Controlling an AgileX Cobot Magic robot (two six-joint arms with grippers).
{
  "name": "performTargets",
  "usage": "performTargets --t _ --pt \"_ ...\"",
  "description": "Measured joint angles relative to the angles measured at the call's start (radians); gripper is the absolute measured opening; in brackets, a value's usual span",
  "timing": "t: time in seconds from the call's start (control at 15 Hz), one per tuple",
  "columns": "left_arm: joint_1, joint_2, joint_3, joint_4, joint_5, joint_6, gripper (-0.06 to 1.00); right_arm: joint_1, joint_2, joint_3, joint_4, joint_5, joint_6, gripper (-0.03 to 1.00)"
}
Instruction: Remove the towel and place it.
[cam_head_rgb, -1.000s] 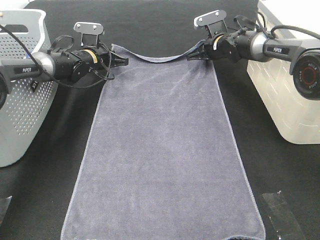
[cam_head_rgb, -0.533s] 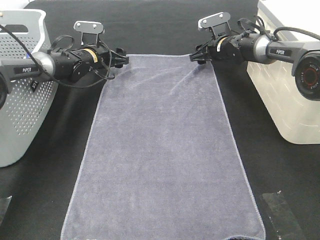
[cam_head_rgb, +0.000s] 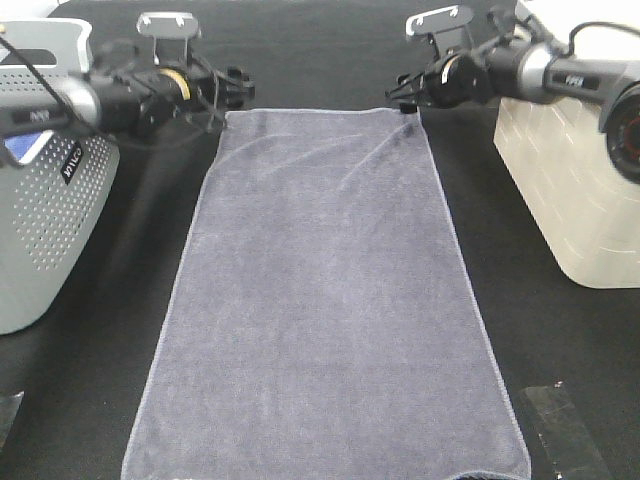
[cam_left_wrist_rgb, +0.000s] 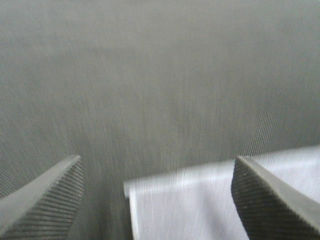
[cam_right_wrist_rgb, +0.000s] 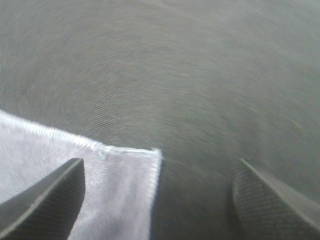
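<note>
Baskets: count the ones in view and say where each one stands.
2. A grey perforated basket stands at the left edge of the table, and a white basket stands at the right edge. Both are cut off by the frame.

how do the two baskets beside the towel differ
The left basket is grey with perforated walls; the right basket is cream-white with a solid, embossed wall. The left basket shows something blue inside; the right basket's inside is not visible. Both stand on the black table, flanking the towel.
</note>
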Motion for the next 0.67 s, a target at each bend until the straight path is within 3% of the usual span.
performTargets --t 0.33,0.67 --pt "-0.041 -0.167 0.0 0.0 0.242 -0.007 0.75 0.01 -0.15 0.0 0.12 0.243 -0.002 0.76" --pt "-0.082 -0.328 0.0 -0.001 0.483 0.029 0.75 0.035 -0.336 0.0 0.182 0.399 -0.101 0.76"
